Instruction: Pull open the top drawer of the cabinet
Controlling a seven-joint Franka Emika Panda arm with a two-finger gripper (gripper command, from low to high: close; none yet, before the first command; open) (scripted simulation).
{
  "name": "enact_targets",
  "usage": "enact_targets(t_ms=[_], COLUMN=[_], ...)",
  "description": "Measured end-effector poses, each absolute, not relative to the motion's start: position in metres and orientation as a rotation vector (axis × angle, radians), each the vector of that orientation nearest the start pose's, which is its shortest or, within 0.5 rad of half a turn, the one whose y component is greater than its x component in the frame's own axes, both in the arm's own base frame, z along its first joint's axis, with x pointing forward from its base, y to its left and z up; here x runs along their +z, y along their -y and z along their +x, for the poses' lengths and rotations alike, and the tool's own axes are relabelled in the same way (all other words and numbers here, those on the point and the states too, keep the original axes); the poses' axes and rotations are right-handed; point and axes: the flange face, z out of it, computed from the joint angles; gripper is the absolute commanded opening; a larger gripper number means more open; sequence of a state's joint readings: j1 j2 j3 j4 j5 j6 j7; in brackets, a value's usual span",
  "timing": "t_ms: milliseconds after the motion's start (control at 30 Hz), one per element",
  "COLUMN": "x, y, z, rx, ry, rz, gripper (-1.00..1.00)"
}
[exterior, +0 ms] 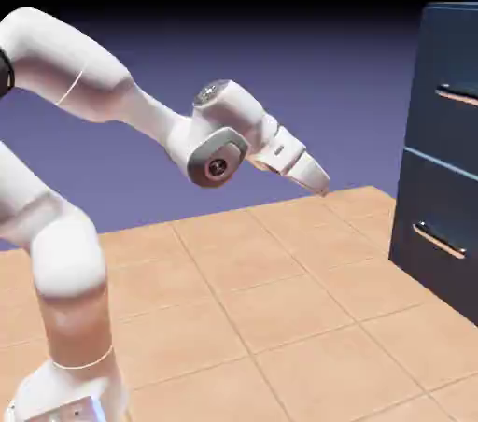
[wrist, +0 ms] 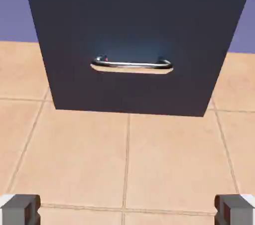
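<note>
The top drawer sits shut at the upper part of the cabinet, at the exterior view's right edge, its bar handle only partly in frame. The gripper hangs over the tiled floor, well apart from the cabinet, jaws spread wide and empty. The hand view shows what is probably the lower drawer, its handle level.

floor: tan tiled surface, dark grout lines | backdrop: plain blue-violet wall, darker toward top
</note>
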State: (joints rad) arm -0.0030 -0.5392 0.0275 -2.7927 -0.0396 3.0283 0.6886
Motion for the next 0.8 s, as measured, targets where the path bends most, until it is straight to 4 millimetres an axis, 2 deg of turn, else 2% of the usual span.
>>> enact_targets(t_ms=[200, 400, 567, 700, 800], x=[0.421, 0.381, 0.346, 0.320, 0.302], y=[-0.054, -0.095, -0.128, -0.156, -0.175], z=[0.426, 0.449, 0.461, 0.467, 0.470], rx=[-1.036, -0.908, -0.757, -0.635, -0.556], ry=[-0.164, 0.629, 1.314, 1.836, 2.186], rz=[-2.966, -3.131, -3.058, -2.859, -2.646], gripper=[0.00, 0.00, 0.00, 0.00, 0.00])
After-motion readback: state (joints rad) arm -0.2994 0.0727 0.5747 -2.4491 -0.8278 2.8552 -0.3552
